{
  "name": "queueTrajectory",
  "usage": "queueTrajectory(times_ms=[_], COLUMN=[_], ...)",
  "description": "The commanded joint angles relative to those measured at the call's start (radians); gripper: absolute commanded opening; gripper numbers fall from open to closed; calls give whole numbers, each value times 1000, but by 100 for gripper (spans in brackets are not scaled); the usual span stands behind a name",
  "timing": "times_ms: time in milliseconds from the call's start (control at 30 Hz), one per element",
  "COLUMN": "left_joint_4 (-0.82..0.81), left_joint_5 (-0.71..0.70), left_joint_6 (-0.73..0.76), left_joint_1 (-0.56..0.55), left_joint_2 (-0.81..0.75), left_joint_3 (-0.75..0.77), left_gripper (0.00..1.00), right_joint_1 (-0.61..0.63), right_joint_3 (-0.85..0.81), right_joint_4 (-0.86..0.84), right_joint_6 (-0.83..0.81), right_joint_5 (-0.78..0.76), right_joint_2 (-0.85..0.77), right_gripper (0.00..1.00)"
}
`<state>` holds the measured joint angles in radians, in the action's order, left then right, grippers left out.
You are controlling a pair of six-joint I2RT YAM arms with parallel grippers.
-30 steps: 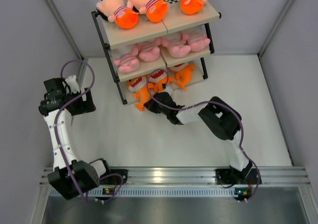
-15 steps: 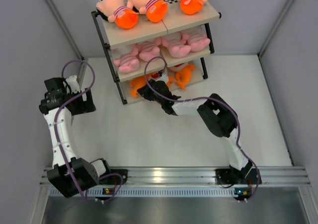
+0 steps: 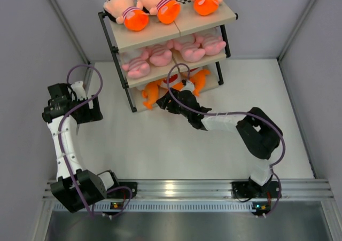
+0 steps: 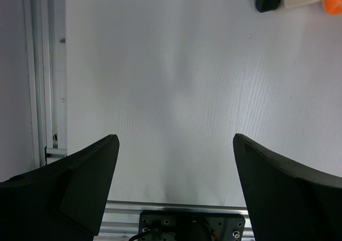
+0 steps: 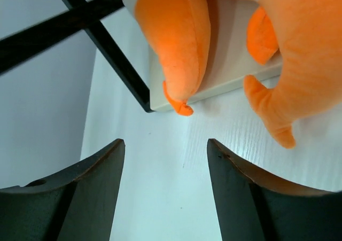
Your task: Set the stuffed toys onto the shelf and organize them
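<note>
1. At the bottom board of the shelf [image 3: 152,38], the right jaws stand apart with nothing between them, just in front of the sharks [image 3: 150,94].
2. Left of the shelf and well apart from it, the left jaws gape wide over the desk [image 3: 160,145] and hold nothing.
3. Every toy in view is on the shelf: three dolls [image 3: 160,6] on the top board, pink animals [image 3: 160,56] on the middle one, sharks on the bottom one. They are sorted by kind, so placing looks done or nearly so.
4. What remains is probably tidying. In the right wrist view one shark's tail [image 5: 278,123] hangs past the bottom board's front edge toward the desk, and another's tip [image 5: 179,105] pokes over the corner beside the frame [image 5: 115,64].
5. The toys are soft, rounded plush with a short nap. The boards are flat, matte beige, held in thin black metal rods, and a checkered strip [image 3: 184,0] shows on the top board. The desk is white and finely grained.
</note>
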<state>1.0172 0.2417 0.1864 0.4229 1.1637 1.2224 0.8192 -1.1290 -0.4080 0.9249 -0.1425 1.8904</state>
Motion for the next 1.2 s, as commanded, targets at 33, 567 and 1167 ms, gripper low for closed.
queueTrajectory(times_ms=[33,567,1167], left_joint_4=[-28,-26,-29], left_joint_5=[4,-9,50], left_joint_6=[10,7,18], left_joint_1=[4,4,4], left_joint_2=[-1,-16,-6], left_joint_3=[-8,-6,-34], left_gripper=[93,93,90], right_joint_1=[-49,-153,-189], right_joint_3=[100,18,16], right_joint_4=[41,-66,-169], right_joint_6=[18,64,65], right_joint_5=[-83,-28,-60], right_joint_2=[-100,117,56], right_gripper=[64,28,42])
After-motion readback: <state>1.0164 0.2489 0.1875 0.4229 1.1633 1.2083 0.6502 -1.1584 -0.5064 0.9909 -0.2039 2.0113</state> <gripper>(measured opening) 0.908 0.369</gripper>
